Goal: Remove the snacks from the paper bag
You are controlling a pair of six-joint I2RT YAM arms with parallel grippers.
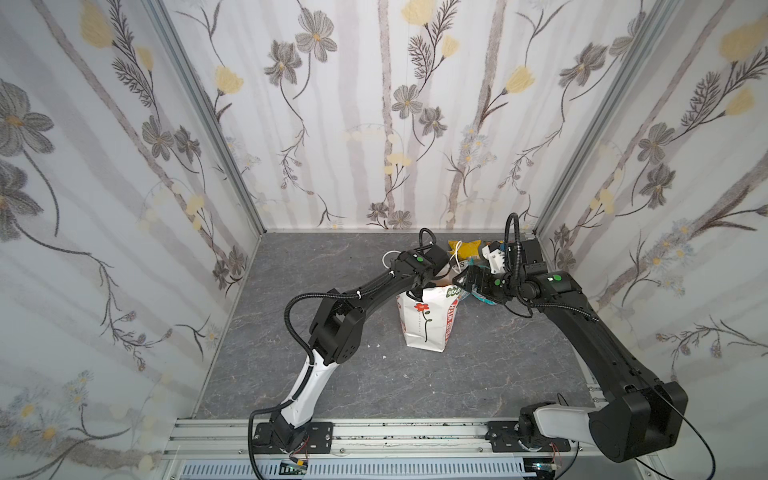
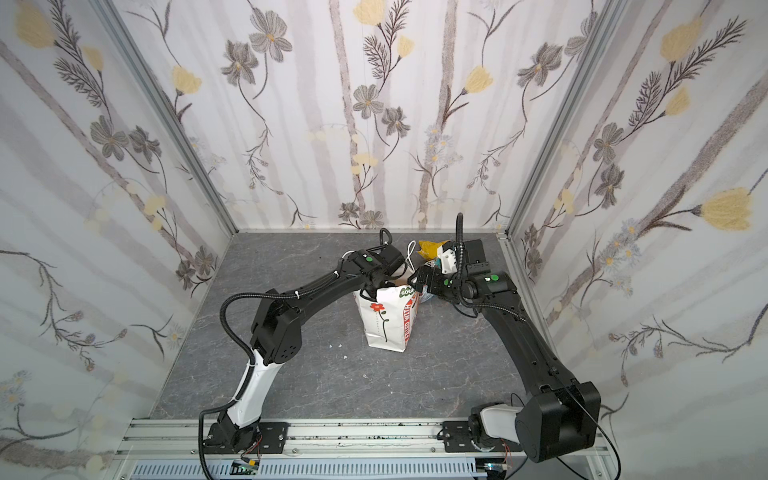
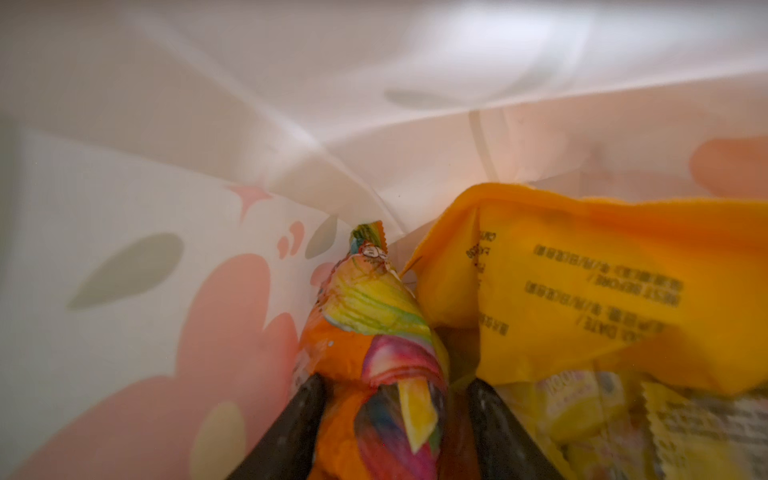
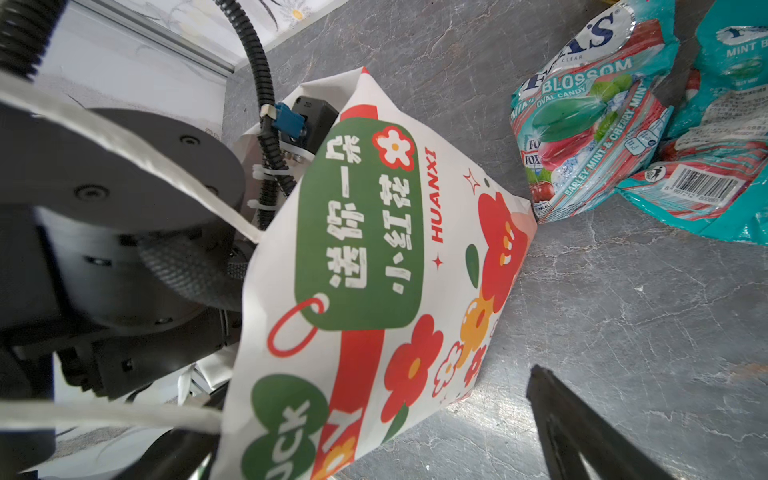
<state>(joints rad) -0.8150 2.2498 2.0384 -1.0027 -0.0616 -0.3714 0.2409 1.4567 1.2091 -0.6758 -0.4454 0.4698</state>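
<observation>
The white paper bag (image 1: pixel 428 324) (image 2: pixel 386 320) stands upright mid-table in both top views. My left gripper (image 3: pixel 397 384) reaches down inside it, out of sight in both top views. Its two black fingers (image 3: pixel 303 415) press on the sides of a crinkly orange and rainbow snack packet (image 3: pixel 374 324). Beside it in the bag lie a larger orange packet (image 3: pixel 582 282) and small yellow packets (image 3: pixel 582 407). My right gripper (image 4: pixel 374 386) (image 1: pixel 469 278) stands open at the bag's far right side, with the bag's printed wall (image 4: pixel 365 232) between its fingers. One finger (image 4: pixel 582 436) shows; the other is hidden.
Outside the bag on the grey table, two teal mint packets (image 4: pixel 582 137) (image 4: pixel 727 145) lie to its right. A yellow packet (image 1: pixel 467 248) (image 2: pixel 430 248) lies behind it near the back wall. The bag's cord handles (image 4: pixel 145 158) stand up beside my left arm's wrist.
</observation>
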